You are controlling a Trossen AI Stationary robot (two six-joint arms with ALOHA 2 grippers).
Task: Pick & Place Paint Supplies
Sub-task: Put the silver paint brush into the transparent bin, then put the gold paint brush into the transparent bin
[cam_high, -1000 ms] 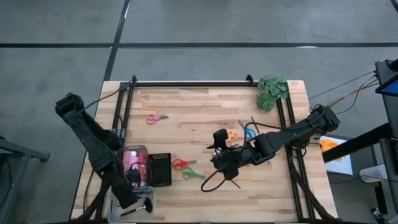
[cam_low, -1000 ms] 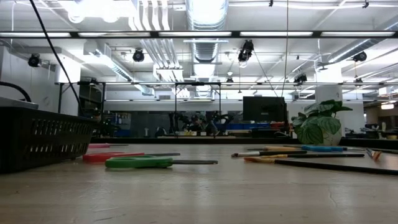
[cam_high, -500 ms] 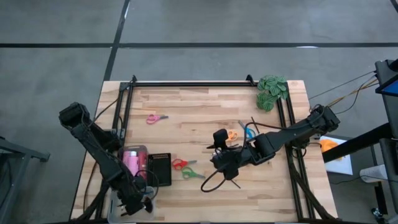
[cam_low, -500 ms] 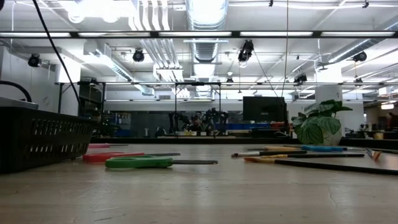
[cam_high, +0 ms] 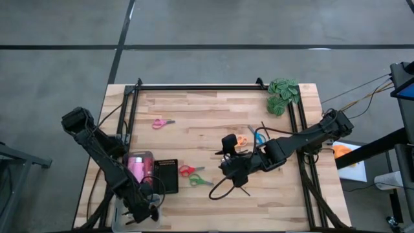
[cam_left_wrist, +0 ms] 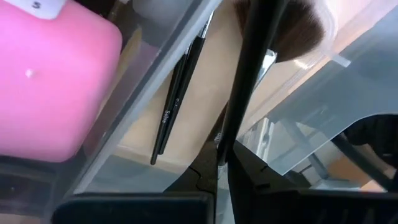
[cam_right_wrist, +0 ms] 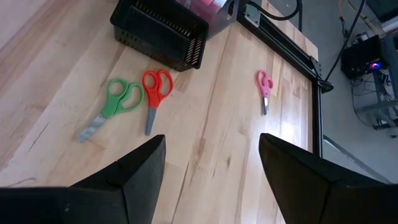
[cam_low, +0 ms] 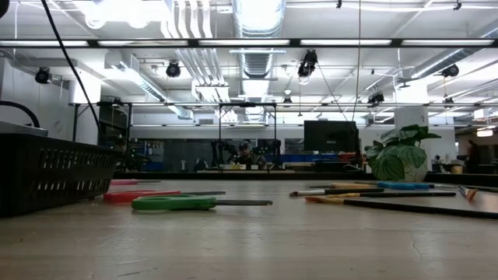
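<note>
My left gripper [cam_high: 150,210], clamped on a black-handled brush [cam_left_wrist: 239,93], hung over the clear bin [cam_high: 119,210] at 7 o'clock. My right gripper [cam_high: 231,163] waited wide. 2 scissors, red [cam_high: 186,170] and green [cam_high: 196,179], remained unplaced at 6 o'clock.

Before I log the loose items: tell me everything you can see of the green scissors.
The green scissors lie flat on the wooden table, green plastic loop handles, grey metal blades closed. They sit beside the red scissors, handles close together or touching, near the black basket. No gripper touches them.
</note>
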